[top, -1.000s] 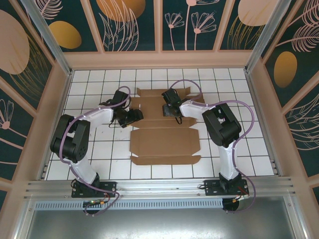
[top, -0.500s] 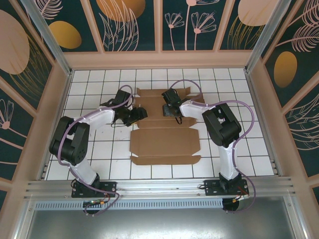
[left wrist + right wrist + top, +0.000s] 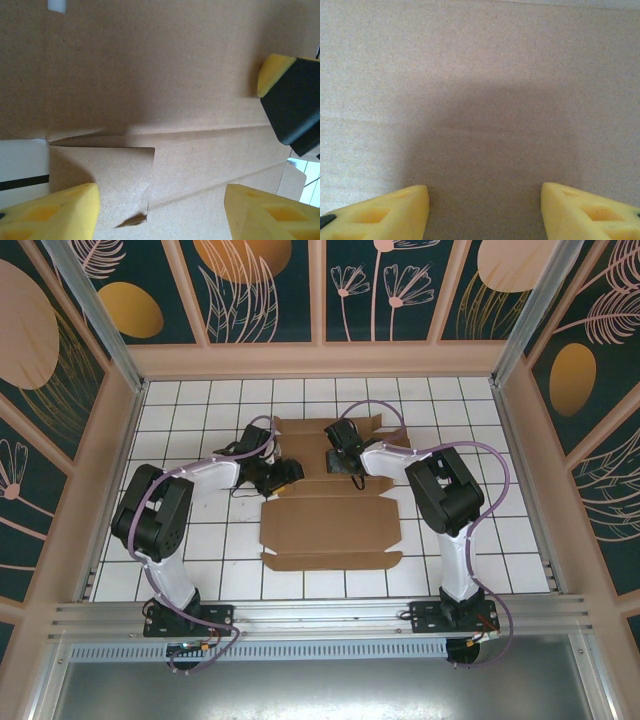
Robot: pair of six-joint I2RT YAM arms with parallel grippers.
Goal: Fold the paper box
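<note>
Rightward since a second ago, my left pincer (image 3: 287, 473) has slid further over the paper box (image 3: 330, 525), nearer my right pincer (image 3: 346, 462), which has kept its place. Both stand fairly wide, clasping nothing, above plain brown cardboard. The box lies as a flat, creased sheet on the white tiled table (image 3: 190, 400), between my arms.

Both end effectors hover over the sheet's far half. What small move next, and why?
Probably lower the left end effector onto the small side flap of the paper box: its jaws are open, the flap lies flat beneath them, already folded inward.
</note>
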